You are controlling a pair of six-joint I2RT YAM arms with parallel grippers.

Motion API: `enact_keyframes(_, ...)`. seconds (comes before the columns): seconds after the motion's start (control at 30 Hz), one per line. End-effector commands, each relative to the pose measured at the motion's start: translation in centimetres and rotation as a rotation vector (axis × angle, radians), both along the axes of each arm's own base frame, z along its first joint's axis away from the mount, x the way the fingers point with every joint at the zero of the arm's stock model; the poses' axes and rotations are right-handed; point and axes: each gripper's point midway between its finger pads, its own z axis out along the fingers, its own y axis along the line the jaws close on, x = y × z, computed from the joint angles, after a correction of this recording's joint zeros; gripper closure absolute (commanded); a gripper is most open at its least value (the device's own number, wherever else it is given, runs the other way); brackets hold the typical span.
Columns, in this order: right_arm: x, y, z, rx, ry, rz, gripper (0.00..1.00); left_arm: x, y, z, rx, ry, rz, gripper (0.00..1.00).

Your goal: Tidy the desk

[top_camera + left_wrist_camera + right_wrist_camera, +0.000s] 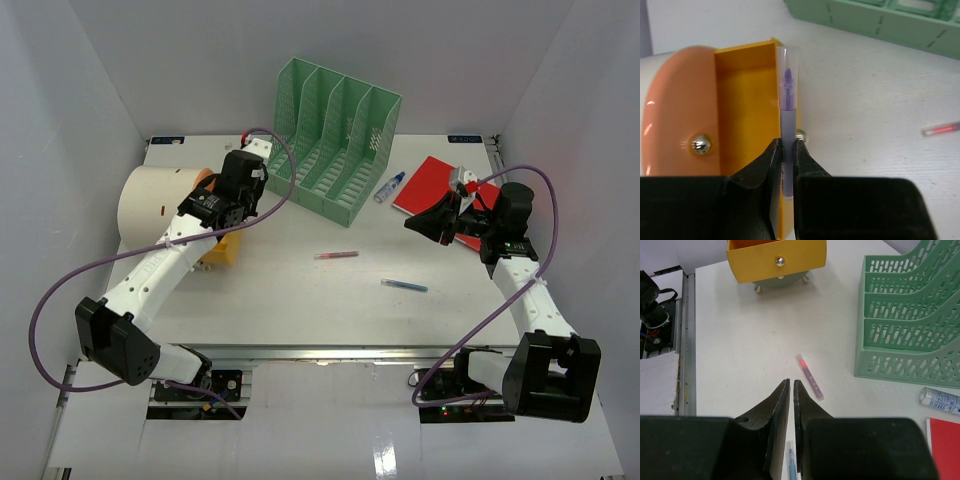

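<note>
The white desk (300, 310) bears loose stationery. My left gripper (216, 232) is at the left, over an open yellow drawer (224, 250). In the left wrist view it (787, 146) is shut on a purple pen (788, 95), which points along the right wall of the drawer (745, 100). My right gripper (421, 226) hangs above the right side of the desk, shut and empty (791, 384). A pink pen (336, 255) and a blue pen (404, 286) lie in the middle of the desk. Both also show in the right wrist view, the pink pen (810, 376) and the blue pen (791, 460).
A green file organizer (335, 140) stands at the back centre. A red notebook (430, 185) and a small white tube (390, 187) lie at the back right. A cream cylinder with an orange front (677, 110) sits beside the drawer. White walls enclose the desk.
</note>
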Motion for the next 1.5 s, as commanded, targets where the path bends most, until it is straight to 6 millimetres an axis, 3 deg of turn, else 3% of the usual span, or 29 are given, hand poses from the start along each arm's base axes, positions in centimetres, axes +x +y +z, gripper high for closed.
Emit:
enact_keyframes(0.0,0.4,-0.1,0.8,-0.007,-0.033,0.010,0.86,-0.5,4.8,0.9,0.110,-0.030,0.151,1.00)
enact_keyframes(0.13,0.5,-0.1,0.5,-0.012,-0.031,0.009,0.86,-1.1,6.4,0.3,0.125,-0.022,0.207,0.97)
enact_keyframes(0.23,0.5,-0.2,0.4,-0.015,-0.035,0.011,0.86,-1.2,6.5,0.0,0.107,-0.023,0.229,0.88)
enact_keyframes(0.3,0.4,-0.1,0.3,-0.020,-0.042,0.023,0.84,-1.2,6.4,-0.4,0.103,-0.014,0.232,0.76)
enact_keyframes(0.4,-0.1,0.0,-0.4,-0.028,-0.024,0.053,0.79,-1.2,6.1,-0.9,0.079,-0.006,0.235,0.48)
enact_keyframes(0.5,-0.5,0.4,-1.5,-0.075,-0.090,0.089,0.66,-1.2,5.2,-0.6,0.020,-0.010,0.212,0.32)
enact_keyframes(0.67,-2.1,3.4,-6.8,-0.327,-0.072,0.153,0.47,-1.5,3.0,1.9,-0.141,-0.047,0.151,0.18)
enact_keyframes(0.77,-1.6,3.7,-12.1,-0.572,-0.020,0.078,0.42,-2.7,0.9,4.1,-0.288,-0.079,0.063,0.09)
enact_keyframes(0.83,-2.3,4.4,-15.7,-0.717,0.035,0.064,0.38,-4.1,-0.6,5.5,-0.405,-0.103,-0.012,0.05)
enact_keyframes(0.97,-1.1,2.6,-19.5,-0.950,0.075,-0.086,0.30,-7.7,-2.0,8.5,-0.581,-0.181,-0.131,0.02)
enact_keyframes(1.03,-0.8,2.3,-19.8,-0.975,0.105,-0.126,0.28,-9.0,-2.1,8.0,-0.637,-0.172,-0.139,0.02)
enact_keyframes(1.13,-2.2,1.5,-21.1,-1.041,0.171,-0.092,0.21,-12.1,-1.9,8.6,-0.727,-0.203,-0.183,0.02)
enact_keyframes(1.23,-3.0,0.6,-21.8,-1.100,0.182,-0.069,0.17,-14.0,-1.6,8.2,-0.765,-0.216,-0.202,0.02)
enact_keyframes(1.33,-3.3,-0.1,-22.2,-1.144,0.156,-0.036,0.17,-15.1,-1.3,8.4,-0.784,-0.226,-0.212,0.02)
enact_keyframes(1.47,-4.3,-0.9,-23.6,-1.210,0.144,0.070,0.26,-16.5,-1.1,9.0,-0.817,-0.231,-0.227,0.02)
